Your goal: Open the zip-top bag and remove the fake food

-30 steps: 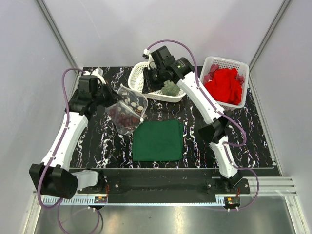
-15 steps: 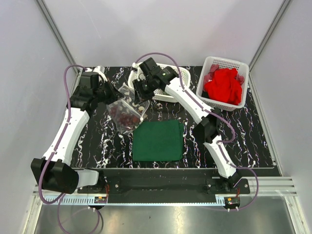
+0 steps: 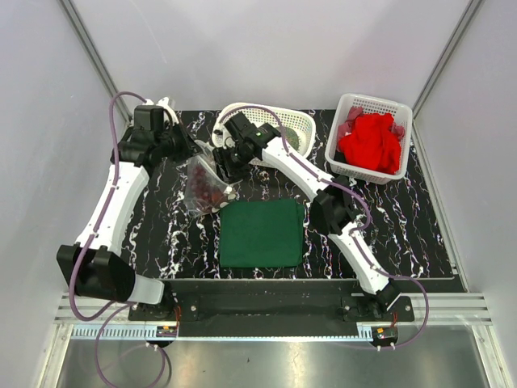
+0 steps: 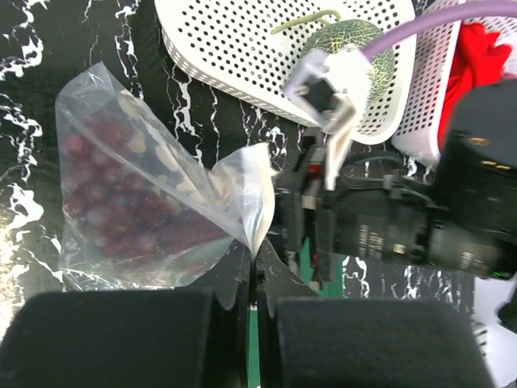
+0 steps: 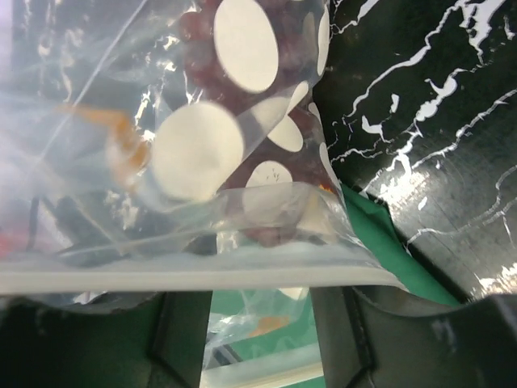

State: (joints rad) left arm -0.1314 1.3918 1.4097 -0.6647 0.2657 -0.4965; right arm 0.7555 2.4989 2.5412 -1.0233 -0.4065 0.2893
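zip-top bag [image 4: 137, 194] in left gripper [image 4: 253, 265] pinch

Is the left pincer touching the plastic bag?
Touching. The left wrist view shows the left pincer shut on a corner of the zip-top bag.

Around the zip-top bag [image 3: 202, 190]: left hand [image 3: 186, 156] obstructs 11 o'clock, right hand [image 3: 223, 168] obstructs 2 o'clock; desk [image 3: 166, 218] passable at 8 o'clock.

Dark berries [image 5: 271, 234] fill the white-dotted bag [image 5: 97, 73]. Its rim crosses the gripper's [image 5: 260, 331] parted fingers [image 5: 182, 339], cloth [image 5: 380, 242] and table [image 5: 428, 121] beyond.
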